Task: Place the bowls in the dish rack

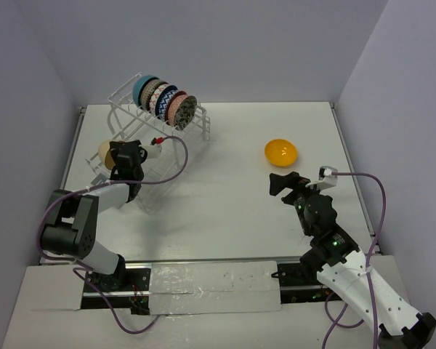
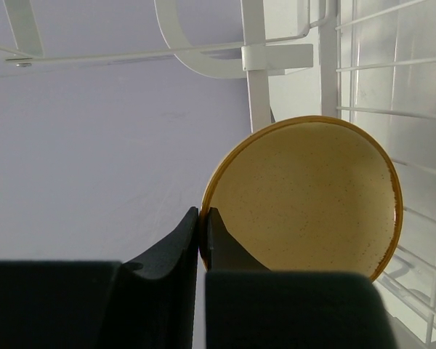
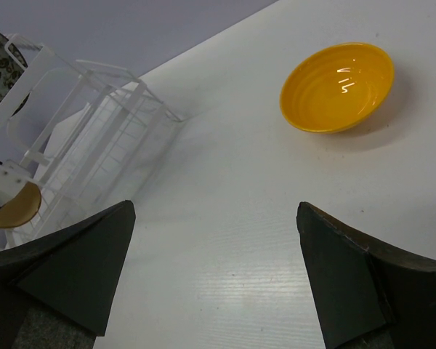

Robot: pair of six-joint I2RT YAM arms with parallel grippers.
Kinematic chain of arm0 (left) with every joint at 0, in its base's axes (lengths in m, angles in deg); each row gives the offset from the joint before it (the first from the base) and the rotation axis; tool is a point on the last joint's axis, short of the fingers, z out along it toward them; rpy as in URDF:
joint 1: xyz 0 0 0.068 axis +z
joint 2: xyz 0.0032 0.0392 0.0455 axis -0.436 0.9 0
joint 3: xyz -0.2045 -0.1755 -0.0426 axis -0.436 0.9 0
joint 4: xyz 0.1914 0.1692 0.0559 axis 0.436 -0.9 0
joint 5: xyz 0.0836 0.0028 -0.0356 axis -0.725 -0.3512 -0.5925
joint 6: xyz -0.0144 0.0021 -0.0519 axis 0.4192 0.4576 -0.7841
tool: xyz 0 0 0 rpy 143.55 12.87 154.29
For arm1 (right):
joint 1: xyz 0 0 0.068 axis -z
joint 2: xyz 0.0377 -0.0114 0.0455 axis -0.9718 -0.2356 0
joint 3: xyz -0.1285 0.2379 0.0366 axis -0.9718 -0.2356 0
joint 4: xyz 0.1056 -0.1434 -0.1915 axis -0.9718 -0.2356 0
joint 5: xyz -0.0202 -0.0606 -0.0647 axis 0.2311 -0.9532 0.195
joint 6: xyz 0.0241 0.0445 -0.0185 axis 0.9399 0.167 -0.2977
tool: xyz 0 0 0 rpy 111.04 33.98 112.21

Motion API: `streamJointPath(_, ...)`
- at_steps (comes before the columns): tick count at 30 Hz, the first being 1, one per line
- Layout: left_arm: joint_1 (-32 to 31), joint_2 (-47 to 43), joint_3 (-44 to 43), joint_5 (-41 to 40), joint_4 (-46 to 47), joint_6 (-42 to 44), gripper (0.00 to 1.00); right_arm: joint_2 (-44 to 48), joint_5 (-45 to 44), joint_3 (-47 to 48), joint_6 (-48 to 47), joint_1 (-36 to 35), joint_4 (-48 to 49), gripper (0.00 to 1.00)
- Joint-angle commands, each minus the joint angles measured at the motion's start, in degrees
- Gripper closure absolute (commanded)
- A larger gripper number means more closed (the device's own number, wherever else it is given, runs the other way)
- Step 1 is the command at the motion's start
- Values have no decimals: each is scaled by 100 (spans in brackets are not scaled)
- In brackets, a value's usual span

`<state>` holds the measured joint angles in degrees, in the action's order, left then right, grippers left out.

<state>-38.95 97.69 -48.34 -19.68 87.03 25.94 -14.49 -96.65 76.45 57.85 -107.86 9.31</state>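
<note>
**Arm bases to rack: one bowl pinched at the rack, one loose bowl ahead of the right arm**

**Top external view.** Nearest the camera are the two arm bases, at the near edge of the tabletop (image 1: 225, 218). The left gripper (image 1: 123, 156) reaches to the near-left end of the dish rack (image 1: 203, 125) and has the tan bowl (image 1: 105, 151) against the rack's lower wires. A row of bowls (image 1: 163, 98) stands on edge in the top tier. The orange-yellow bowl (image 1: 281, 152) sits alone on the tabletop, right of centre and well apart from the rack. The right gripper (image 1: 299, 178) is just on the near side of it and is clearly the nearer arm.

**Left wrist view.** The left gripper (image 2: 202, 236) is clenched on the rim of the tan bowl (image 2: 305, 196). This bowl stands on edge with its inner face towards the camera. White wires of the dish rack (image 2: 258, 80) lie directly behind and beside it.

**Right wrist view.** The right gripper (image 3: 214, 211) is released and holds nothing, with its jaws spread wide. The orange-yellow bowl (image 3: 338, 87) lies ahead of the jaws and to the right of their centre line. It rests on its base, mouth up. Being round, it has no long axis, so any rim point would probably serve. The dish rack (image 3: 94, 131) lies far off to the left.
</note>
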Motion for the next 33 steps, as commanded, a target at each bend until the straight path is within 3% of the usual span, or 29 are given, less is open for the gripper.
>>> streamJointPath(1, -43, 98, 38, -161, 461, 686, 100, 40, -56, -36, 12, 46, 130, 0)
streamJointPath(9, -96, 143, 196, -118, 540, 844, 98, 40, -56, -54, 21, 55, 138, 0)
streamJointPath(16, -96, 107, 223, -170, -4, 581, 93, 13, 32, -54, 30, 64, 173, 0)
streamJointPath(28, -526, 555, -76, -978, -225, 642, 100, 92, 85, -80, 48, 72, 200, 0)
streamJointPath(33, -667, 573, 152, -1137, 355, 800, 100, 154, 111, -89, 56, 72, 191, 0)
